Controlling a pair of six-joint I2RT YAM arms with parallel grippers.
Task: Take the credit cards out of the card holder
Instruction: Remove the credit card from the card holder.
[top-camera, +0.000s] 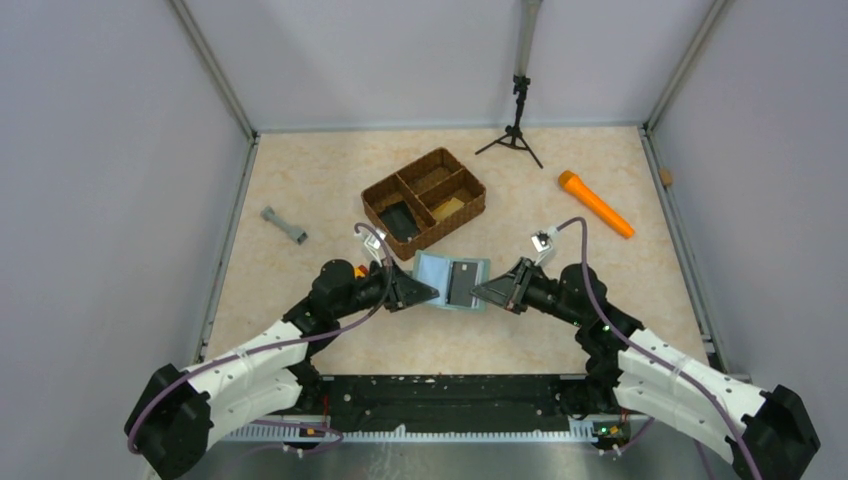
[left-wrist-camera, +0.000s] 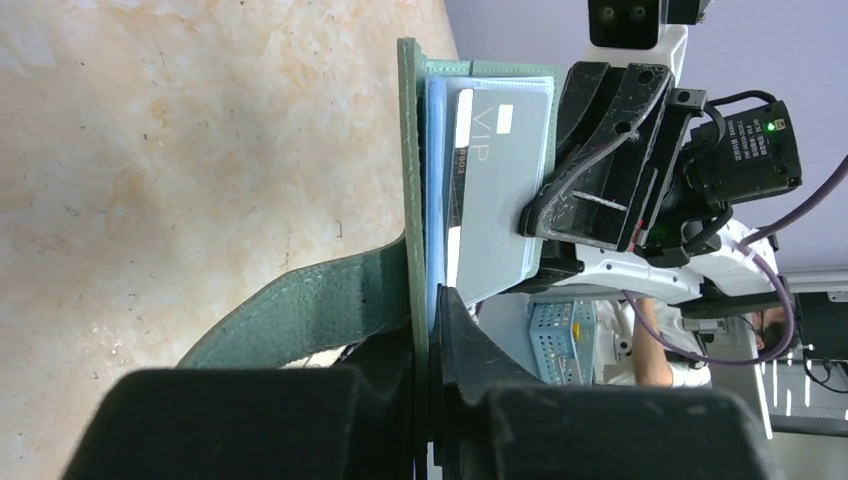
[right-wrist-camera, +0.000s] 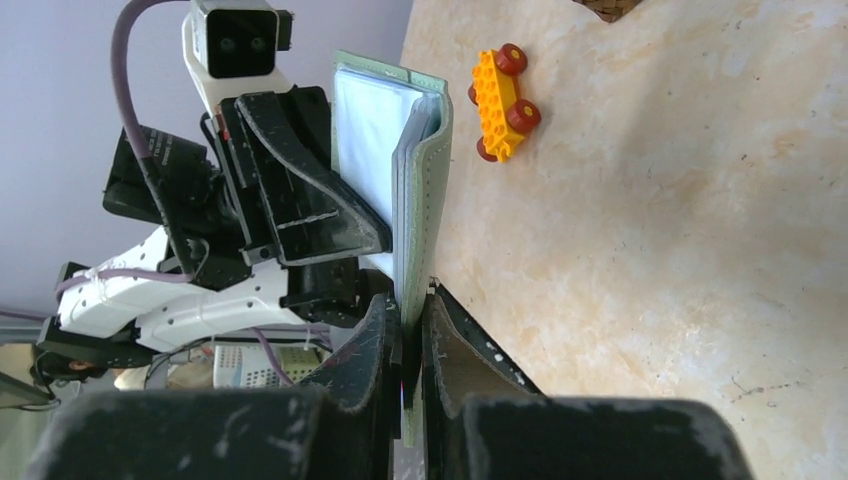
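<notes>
Here, card holder (top-camera: 452, 282) held open, pale grey VIP credit card (left-wrist-camera: 500, 190) in its inner pocket, left gripper (top-camera: 432, 291) clamped tight on its left edge, right gripper (top-camera: 476, 291) clamped on its right edge, woven basket (top-camera: 425, 200) just behind.

A pale beige, marble-patterned tabletop (top-camera: 330, 180) carries a few loose things. A brown woven basket with three compartments (top-camera: 378, 195) sits near the middle, towards 11 o'clock. A small grey dumbbell-shaped piece (top-camera: 284, 226) lies at 10 o'clock, close to the left edge. A small black tripod (top-camera: 515, 135) stands at 1 o'clock by the far edge. An orange plastic cylinder (top-camera: 596, 204) lies slantwise at 2 o'clock. A yellow toy brick car with red wheels (right-wrist-camera: 500, 90) rests at 9 o'clock.
</notes>
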